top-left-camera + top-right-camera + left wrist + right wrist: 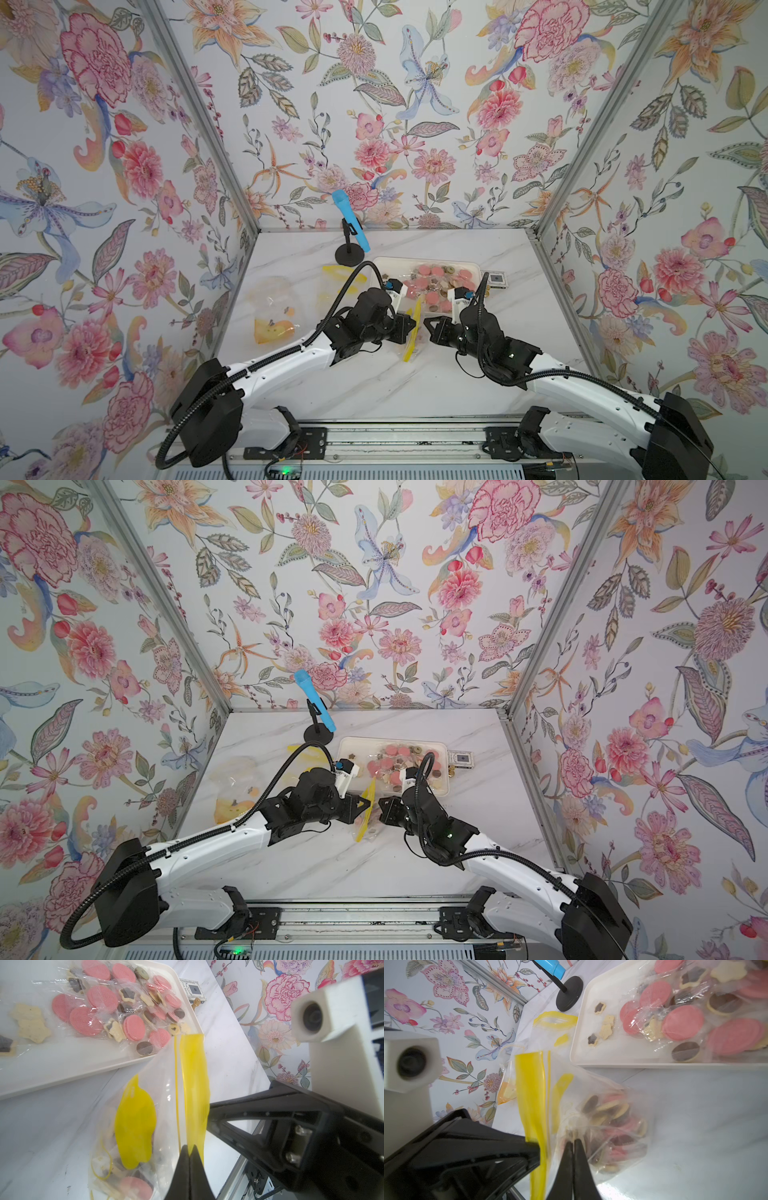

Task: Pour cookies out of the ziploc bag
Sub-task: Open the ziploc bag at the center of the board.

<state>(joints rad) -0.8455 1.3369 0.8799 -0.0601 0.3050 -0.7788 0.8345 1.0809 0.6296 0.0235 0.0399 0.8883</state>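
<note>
Writing: none legible. Small printed card (192, 991) by the tray's far corner has txt + a dark square, too small to read. Yellow label patch (135, 1126) on the ziploc bag (591, 1088): no readable print, no brand seen.
Bag axis: yellow zip strip (409, 349) is the long line. In both top views it runs from the near rim of the tray (380, 262) back toward the robot base, standing on edge btw the two grippers. In the L wrist view its far end sits right at the tray rim.
Bag mouth: open or sealed, can't tell.
Bag look: clear film w/ yellow strip + yellow patch. The loaded end sags on the marble table (374, 386), just in front of the tray.
In bag: cookies (610, 1118) bunched at the low end. Pink rounds, dark-brown/cream rounds, pale pcs; some seem to be in own clear wrap.
On tray: wrapped packs (436, 280) of the same sorts, heaped mid to R. Four loose star pcs (604, 1028) lie on the bare L part.
L gripper (189, 1148): jaws pressed together, pinching the bag at the zip strip.
R gripper (573, 1140): jaws pressed together on clear film near the strip, on the side opposite L.
Elsewhere: spare zip bag (341, 280) beside the tray; clear bag (272, 309) w/ yellow-orange contents further L; blue mic (351, 220) on a black stand behind.
</note>
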